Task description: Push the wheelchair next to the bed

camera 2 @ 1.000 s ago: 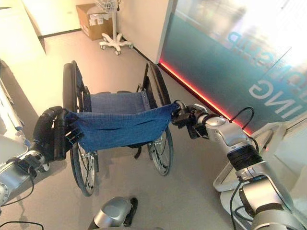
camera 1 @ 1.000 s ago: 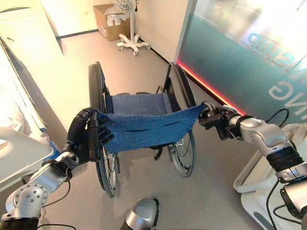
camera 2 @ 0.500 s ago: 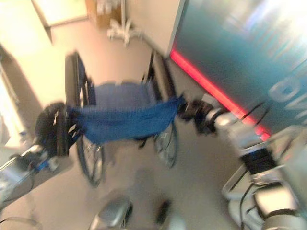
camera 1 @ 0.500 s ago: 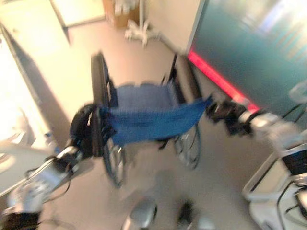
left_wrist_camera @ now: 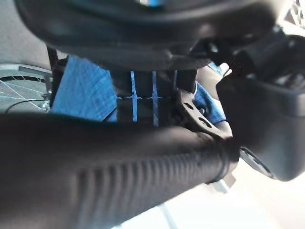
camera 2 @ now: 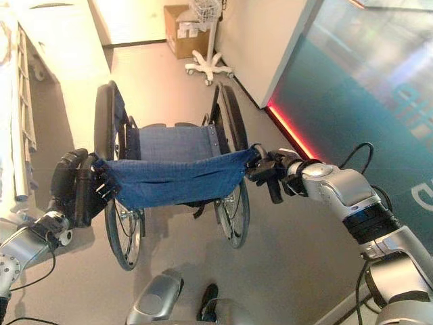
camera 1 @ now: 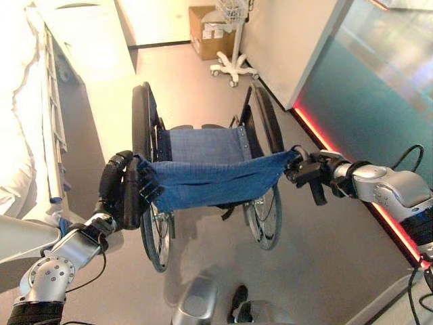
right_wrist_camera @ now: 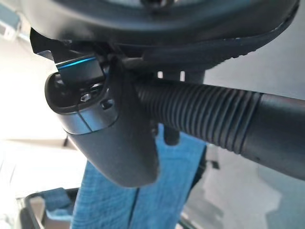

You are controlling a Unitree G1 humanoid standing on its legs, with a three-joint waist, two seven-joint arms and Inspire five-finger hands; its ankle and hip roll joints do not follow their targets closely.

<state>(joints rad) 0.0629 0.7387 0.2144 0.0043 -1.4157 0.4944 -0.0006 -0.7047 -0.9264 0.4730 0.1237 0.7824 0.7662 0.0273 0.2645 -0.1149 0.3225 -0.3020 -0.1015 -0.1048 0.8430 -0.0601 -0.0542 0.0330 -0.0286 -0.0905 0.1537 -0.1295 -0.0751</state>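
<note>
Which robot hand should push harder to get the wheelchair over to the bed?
Probably the right robot hand. Both grip a wheelchair handle, the left robot hand too. The bed lies on the left, so more push from the right would likely swing the chair toward it.

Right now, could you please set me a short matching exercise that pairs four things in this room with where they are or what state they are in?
Things:
1. blue fabric wheelchair
2. brown cardboard box
3. left robot hand
4. glowing red floor strip

Places or states:
A. along the base of the teal glass wall
B. shut on the wheelchair's push handle
C. on the floor between both arms
D. against the far wall

Pairs: 1-C, 2-D, 3-B, 4-A
</note>
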